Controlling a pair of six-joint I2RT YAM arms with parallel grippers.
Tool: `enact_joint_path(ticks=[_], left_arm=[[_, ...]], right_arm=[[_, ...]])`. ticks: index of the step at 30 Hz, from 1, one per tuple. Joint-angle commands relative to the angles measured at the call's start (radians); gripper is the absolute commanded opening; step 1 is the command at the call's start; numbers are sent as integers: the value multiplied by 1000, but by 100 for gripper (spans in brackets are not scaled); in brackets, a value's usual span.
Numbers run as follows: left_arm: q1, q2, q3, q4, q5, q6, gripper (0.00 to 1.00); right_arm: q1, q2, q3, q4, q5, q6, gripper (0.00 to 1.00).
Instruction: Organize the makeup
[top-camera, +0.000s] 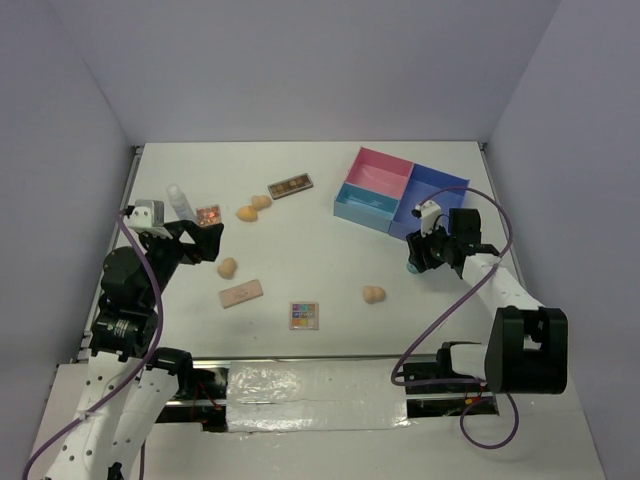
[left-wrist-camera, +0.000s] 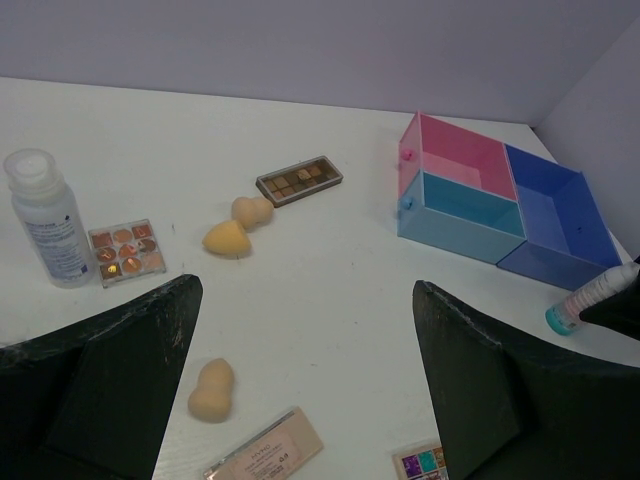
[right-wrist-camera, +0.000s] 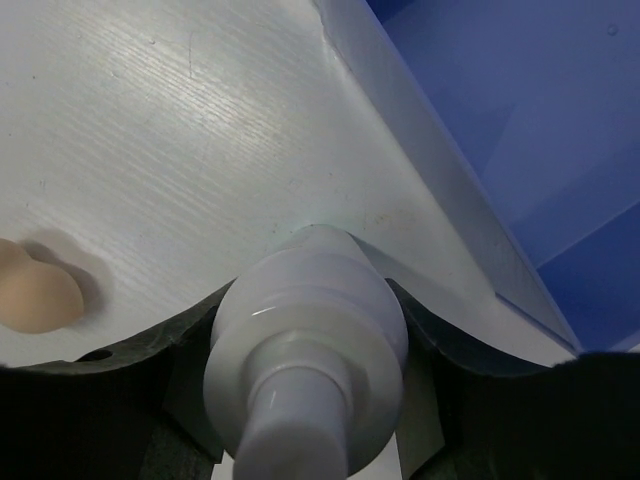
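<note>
My right gripper (top-camera: 418, 258) is shut on a small white bottle (right-wrist-camera: 305, 340) with a teal end (top-camera: 411, 268), held just in front of the pink-and-blue tray (top-camera: 400, 190). My left gripper (top-camera: 210, 243) is open and empty above the table's left side. Near it stand a white bottle (top-camera: 180, 202) and a small orange palette (top-camera: 208, 215). Two peach sponges (top-camera: 253, 208) lie by the brown palette (top-camera: 290, 186). A third sponge (top-camera: 227, 267), the pink palette (top-camera: 241, 292), the multicolour palette (top-camera: 304, 315) and a fourth sponge (top-camera: 373, 294) lie nearer.
The tray's compartments hold nothing; its blue section (right-wrist-camera: 520, 130) is right beside the held bottle. Walls close the table on the left, back and right. A foil-like strip (top-camera: 300, 385) runs along the near edge between the arm bases.
</note>
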Motion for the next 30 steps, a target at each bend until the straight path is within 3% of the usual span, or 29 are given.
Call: enact_joint_path(ticks=[1,9,16,23,30], left_arm=[[-1,-12,-10,60,19,-13,99],[-1,-9,-20,76,27,-18,99],[-1,-15,-20,65,16,-2,99],[-1,-26,-39,74,14,-7,99],[-1,-8,-31,70,5,7,99]], right_arm=[[-5,12,-14,64,-18,-20,60],[-5,55,26,46,-46,-35,32],[-4,-64,104,-55,-162,-73,12],[-4,-101,236,-210,-274,-47,9],[-4,-52,397,-218,-291,129,9]])
